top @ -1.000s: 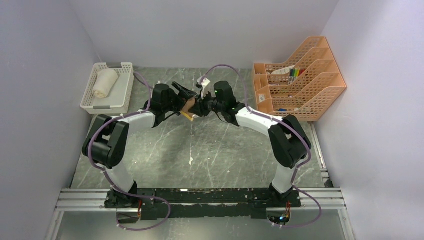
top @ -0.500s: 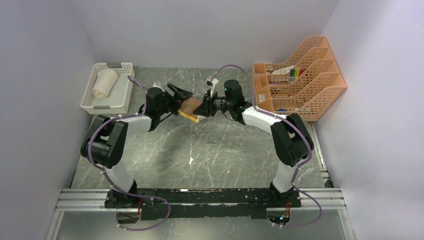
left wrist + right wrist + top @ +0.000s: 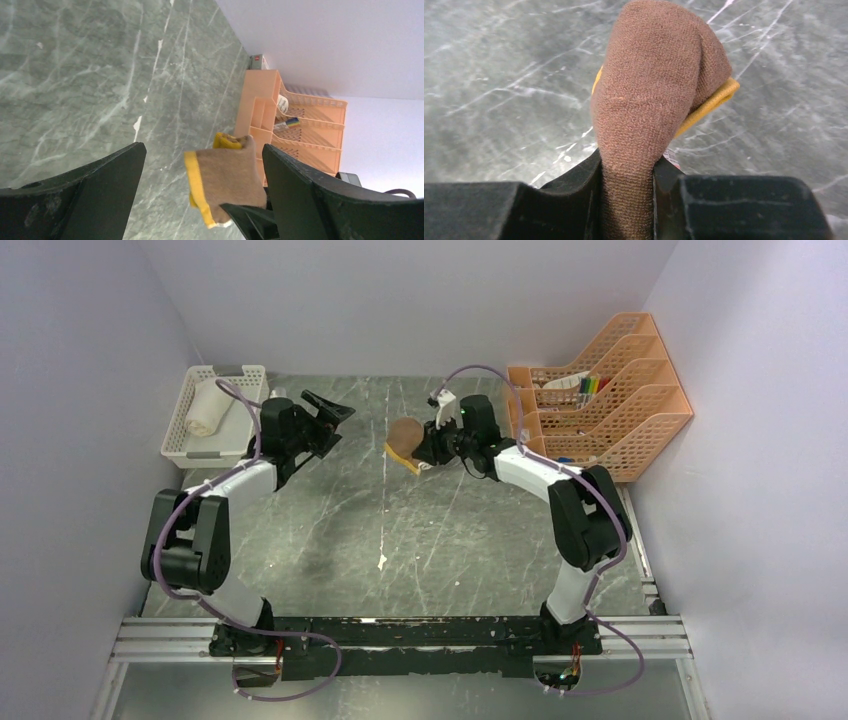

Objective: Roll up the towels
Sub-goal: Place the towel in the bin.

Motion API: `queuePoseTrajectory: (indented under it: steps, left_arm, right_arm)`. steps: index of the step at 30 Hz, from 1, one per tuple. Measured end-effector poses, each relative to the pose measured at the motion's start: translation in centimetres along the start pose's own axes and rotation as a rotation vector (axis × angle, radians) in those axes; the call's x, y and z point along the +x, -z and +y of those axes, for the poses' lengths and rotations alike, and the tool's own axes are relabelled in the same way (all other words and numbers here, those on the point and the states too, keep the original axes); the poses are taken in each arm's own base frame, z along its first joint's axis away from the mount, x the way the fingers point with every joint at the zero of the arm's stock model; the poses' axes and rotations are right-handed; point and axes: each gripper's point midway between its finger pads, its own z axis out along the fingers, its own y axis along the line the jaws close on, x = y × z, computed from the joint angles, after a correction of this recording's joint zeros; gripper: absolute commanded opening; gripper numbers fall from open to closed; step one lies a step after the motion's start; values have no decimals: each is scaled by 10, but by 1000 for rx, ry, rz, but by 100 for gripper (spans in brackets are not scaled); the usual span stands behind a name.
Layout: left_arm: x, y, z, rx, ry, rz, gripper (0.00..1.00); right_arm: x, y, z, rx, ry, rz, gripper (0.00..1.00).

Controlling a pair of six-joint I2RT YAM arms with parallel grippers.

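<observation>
1. My right claw is clamped on the rolled brown towel, held above the bench. My left claw gapes wide, empty, well apart.
2. The cream towel lies rolled in the white basket. I judge the brown roll goes there next, kept tight.
3. My right wrist view shows the pinch; the overhead view shows it too.

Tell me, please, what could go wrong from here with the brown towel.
The right gripper pinches the brown towel roll at one end only; its yellow edge pokes out, so it may loosen or slip. The left gripper is open and apart, giving no support. If the roll goes to the white basket, the left arm lies in the way.
</observation>
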Motion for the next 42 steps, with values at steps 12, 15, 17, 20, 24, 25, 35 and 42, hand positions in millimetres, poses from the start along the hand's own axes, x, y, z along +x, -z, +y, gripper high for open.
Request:
queuePoseTrajectory:
  steps: [12, 15, 17, 20, 24, 25, 35, 42]
  left_arm:
    - [60, -14, -32, -33, -10, 192, 100]
    - [73, -17, -23, -62, 8, 233, 99]
    - [79, -18, -14, -97, 23, 252, 100]
    - [83, -19, -7, -129, 43, 270, 99]
    - [86, -19, -8, -130, 68, 285, 100]
    - [87, -19, -8, -129, 77, 289, 100]
    - [97, -29, -4, -127, 151, 324, 99]
    - [93, -32, -15, -92, 197, 306, 100]
  right_arm:
    - [-4, -23, 15, 211, 287, 63, 0]
    - [-6, -23, 15, 258, 337, 78, 0]
    - [-8, -24, 16, 279, 364, 83, 0]
    - [-10, -23, 14, 299, 385, 86, 0]
    - [-9, -22, 12, 318, 403, 96, 0]
    - [-9, -22, 11, 321, 406, 97, 0]
    - [-6, -25, 20, 325, 444, 111, 0]
    - [-5, -28, 27, 295, 448, 108, 0]
